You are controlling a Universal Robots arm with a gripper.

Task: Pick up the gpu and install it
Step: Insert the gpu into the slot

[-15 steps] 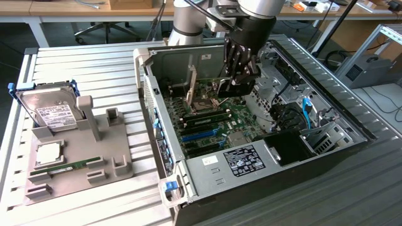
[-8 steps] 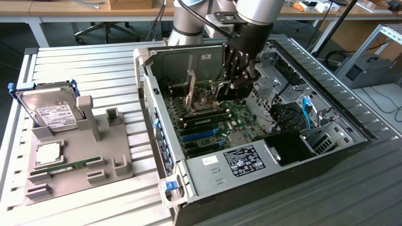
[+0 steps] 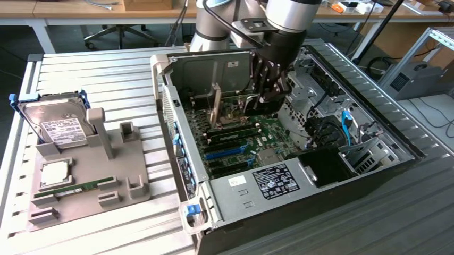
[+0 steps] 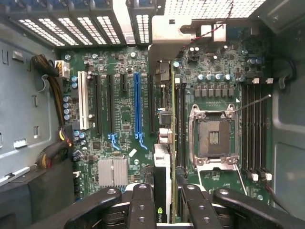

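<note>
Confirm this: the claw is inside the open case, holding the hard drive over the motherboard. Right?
No. The wrist view shows the claw holding the gpu, edge-on, over the motherboard inside the open case. The hard drive stands in its grey holder outside.

A pale grey slatted metal table (image 3: 99, 79) is spreading across the exterior view, catching soft, even light from above. Beyond it, a long light wooden workbench with white legs (image 3: 64, 10) is standing along the back, and a brown cardboard box (image 3: 145, 4) is sitting on its top. A black swivel chair base on castors (image 3: 120, 34) is resting on the dark blue-grey floor (image 3: 18, 42) under the bench. On the exterior view's right, a silvery aluminium profile frame (image 3: 434, 45) is rising beside a grey vented box (image 3: 418, 79), and thin cables (image 3: 433, 114) are trailing over paler floor.
</note>
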